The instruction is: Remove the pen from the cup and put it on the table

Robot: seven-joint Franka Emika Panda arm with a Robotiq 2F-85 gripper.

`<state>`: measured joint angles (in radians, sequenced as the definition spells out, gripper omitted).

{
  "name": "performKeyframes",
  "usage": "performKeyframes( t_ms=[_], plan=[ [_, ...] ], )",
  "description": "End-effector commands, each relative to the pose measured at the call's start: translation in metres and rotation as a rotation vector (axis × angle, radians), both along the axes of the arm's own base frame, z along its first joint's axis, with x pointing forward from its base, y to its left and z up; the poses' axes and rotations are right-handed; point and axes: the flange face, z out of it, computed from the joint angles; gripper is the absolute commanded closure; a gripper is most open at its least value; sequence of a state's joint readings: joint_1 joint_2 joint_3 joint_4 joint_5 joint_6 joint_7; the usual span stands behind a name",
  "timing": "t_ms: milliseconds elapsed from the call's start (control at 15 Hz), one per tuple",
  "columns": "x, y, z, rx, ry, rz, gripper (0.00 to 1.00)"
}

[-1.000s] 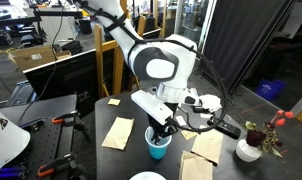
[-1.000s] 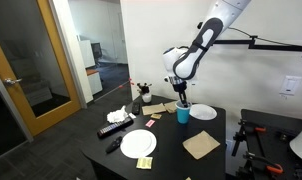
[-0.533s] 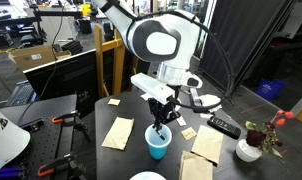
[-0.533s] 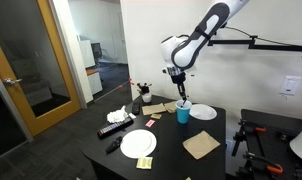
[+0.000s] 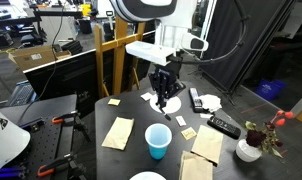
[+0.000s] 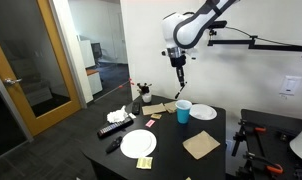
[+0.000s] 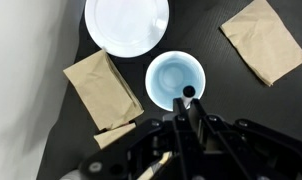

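The light blue cup (image 5: 159,141) stands upright on the black table (image 5: 139,118); it also shows in an exterior view (image 6: 183,111) and, from straight above, in the wrist view (image 7: 176,80), where its inside looks empty. My gripper (image 5: 165,101) hangs well above the cup, also seen in an exterior view (image 6: 180,84). It is shut on the pen (image 7: 188,93), a thin dark stick that points down from between the fingers (image 5: 164,104). The pen is clear of the cup's rim.
A white plate (image 7: 127,22) and tan napkins (image 7: 101,88) (image 7: 261,38) lie around the cup. Remotes (image 5: 223,126) (image 6: 114,128), a vase with flowers (image 5: 253,145), a napkin (image 5: 118,132) and plates (image 6: 138,143) (image 6: 202,112) lie on the table.
My gripper has risen straight up from the cup's mouth, lifting the pen out of the cup. The cup has stayed in place.
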<state>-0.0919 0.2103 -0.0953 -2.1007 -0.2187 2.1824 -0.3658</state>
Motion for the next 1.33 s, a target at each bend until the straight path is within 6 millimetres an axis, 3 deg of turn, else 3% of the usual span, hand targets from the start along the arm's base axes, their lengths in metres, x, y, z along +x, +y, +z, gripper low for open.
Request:
performKeyframes(
  t_ms=[0, 267, 667, 1267],
  plan=[
    [-0.019, 0.008, 0.037, 0.009, -0.033, 0.028, 0.97],
    [-0.027, 0.017, 0.043, 0.047, -0.055, 0.069, 0.97],
    [-0.045, 0.038, 0.020, 0.159, -0.104, 0.053, 0.97],
    [-0.075, 0.133, -0.040, 0.337, -0.277, -0.093, 0.97]
  ],
)
